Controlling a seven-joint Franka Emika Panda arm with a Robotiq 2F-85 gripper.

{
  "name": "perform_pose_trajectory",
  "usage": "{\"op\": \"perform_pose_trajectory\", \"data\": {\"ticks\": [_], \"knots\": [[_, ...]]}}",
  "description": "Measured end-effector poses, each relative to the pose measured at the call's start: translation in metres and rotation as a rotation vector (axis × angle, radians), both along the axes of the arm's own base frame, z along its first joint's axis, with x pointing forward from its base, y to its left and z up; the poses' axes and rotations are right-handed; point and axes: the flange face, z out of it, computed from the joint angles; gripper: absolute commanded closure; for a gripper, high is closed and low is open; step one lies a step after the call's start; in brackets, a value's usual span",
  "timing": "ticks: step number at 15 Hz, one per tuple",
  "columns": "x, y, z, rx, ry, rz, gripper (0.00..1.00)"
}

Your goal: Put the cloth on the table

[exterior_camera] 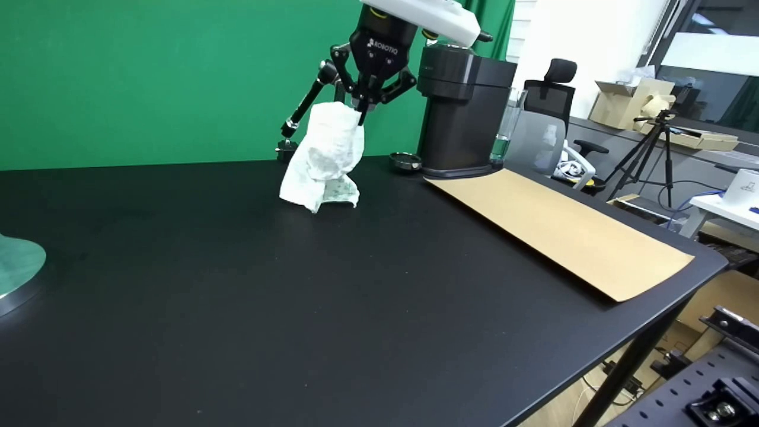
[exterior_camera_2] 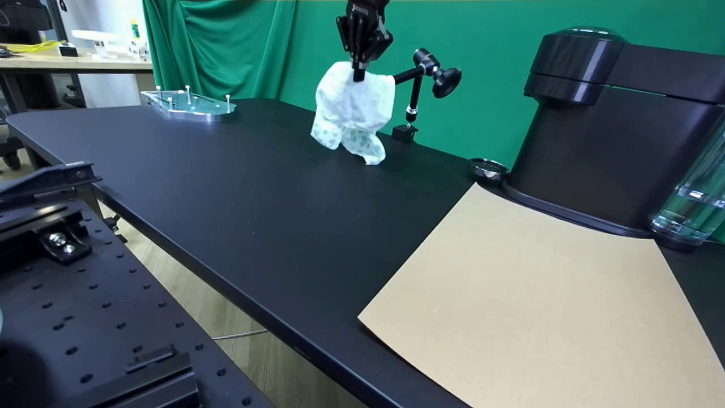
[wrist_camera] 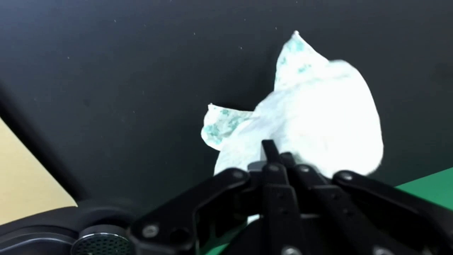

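A white cloth with faint green print (exterior_camera: 326, 151) hangs from my gripper (exterior_camera: 362, 114) above the far part of the black table (exterior_camera: 237, 284). In both exterior views the cloth (exterior_camera_2: 354, 105) droops in folds, its lower corners close to the table (exterior_camera_2: 226, 187); I cannot tell if they touch it. The gripper (exterior_camera_2: 359, 72) points down with its fingers together on the cloth's upper part. In the wrist view the cloth (wrist_camera: 329, 117) spreads out beyond the closed fingertips (wrist_camera: 277, 150), and the pinched part is hidden behind them.
A black coffee machine (exterior_camera: 462, 112) stands right of the gripper, with a small dark round dish (exterior_camera_2: 488, 169) beside it. A brown sheet (exterior_camera: 569, 231) lies in front of it. A black clamp arm (exterior_camera_2: 416, 96) stands behind the cloth. A pegged plate (exterior_camera_2: 190, 107) lies at the table's far end.
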Motion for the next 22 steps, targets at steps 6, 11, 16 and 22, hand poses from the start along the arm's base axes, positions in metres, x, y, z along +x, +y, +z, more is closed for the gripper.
{"op": "perform_pose_trajectory", "data": {"ticks": [6, 11, 16, 22], "knots": [[-0.047, -0.019, -0.006, -0.008, 0.019, -0.067, 1.00], [-0.069, -0.038, -0.010, -0.015, 0.024, -0.135, 1.00], [-0.082, -0.072, -0.021, -0.015, 0.039, -0.276, 1.00], [-0.091, -0.102, -0.030, 0.014, 0.068, -0.389, 1.00]]}}
